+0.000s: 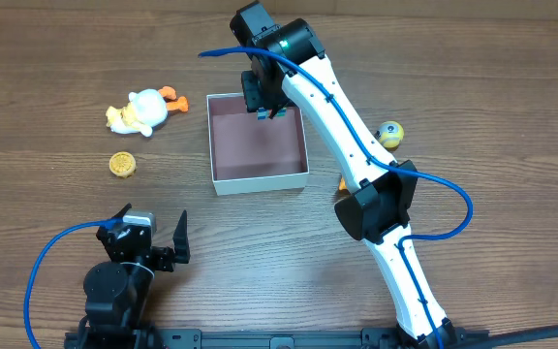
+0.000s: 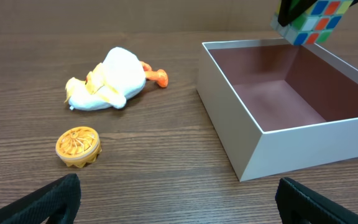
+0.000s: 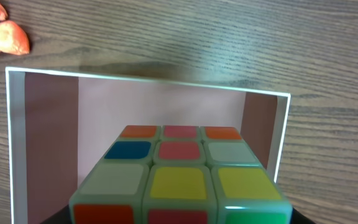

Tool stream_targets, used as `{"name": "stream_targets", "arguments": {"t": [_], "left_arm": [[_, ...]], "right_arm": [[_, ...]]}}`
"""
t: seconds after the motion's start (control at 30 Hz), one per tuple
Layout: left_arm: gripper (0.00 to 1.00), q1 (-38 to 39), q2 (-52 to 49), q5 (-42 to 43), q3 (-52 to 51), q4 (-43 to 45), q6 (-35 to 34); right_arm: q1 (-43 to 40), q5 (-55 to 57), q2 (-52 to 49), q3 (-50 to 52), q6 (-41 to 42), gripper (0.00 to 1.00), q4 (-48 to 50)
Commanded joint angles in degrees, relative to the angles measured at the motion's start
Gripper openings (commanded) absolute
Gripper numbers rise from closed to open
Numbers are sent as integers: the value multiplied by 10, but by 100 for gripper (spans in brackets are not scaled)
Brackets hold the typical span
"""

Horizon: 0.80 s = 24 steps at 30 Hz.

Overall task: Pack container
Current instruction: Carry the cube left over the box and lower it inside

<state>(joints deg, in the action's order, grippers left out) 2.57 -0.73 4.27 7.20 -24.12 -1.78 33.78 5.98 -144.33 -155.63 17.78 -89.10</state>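
The container (image 1: 216,160) is a square white-walled box with a pinkish-brown inside, at the table's middle; it also shows in the left wrist view (image 2: 291,140) and the right wrist view (image 3: 17,137). My right gripper (image 1: 267,107) is shut on a colourful puzzle cube (image 3: 179,171) and holds it above the container's far edge; the cube shows in the left wrist view (image 2: 316,18) too. My left gripper (image 1: 151,233) is open and empty near the front left. A white and yellow plush duck (image 1: 141,110) and a yellow round toy (image 1: 122,164) lie left of the container.
A small yellow ball (image 1: 389,134) lies right of the right arm. An orange bit (image 1: 341,184) shows beside the arm's elbow. The duck (image 2: 107,81) and round toy (image 2: 78,147) show in the left wrist view.
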Motion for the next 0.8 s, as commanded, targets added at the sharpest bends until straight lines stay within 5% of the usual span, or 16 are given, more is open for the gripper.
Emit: {"name": "stream_targets", "arguments": {"t": [0.0,0.77], "left_arm": [[100,-3,5,-2,-3,2,-8],[100,-3,5,-2,-3,2,-8]], "right_arm": [[-2,6,28,29,7,52,11],[-48,14,28,113,15,54,53]]}}
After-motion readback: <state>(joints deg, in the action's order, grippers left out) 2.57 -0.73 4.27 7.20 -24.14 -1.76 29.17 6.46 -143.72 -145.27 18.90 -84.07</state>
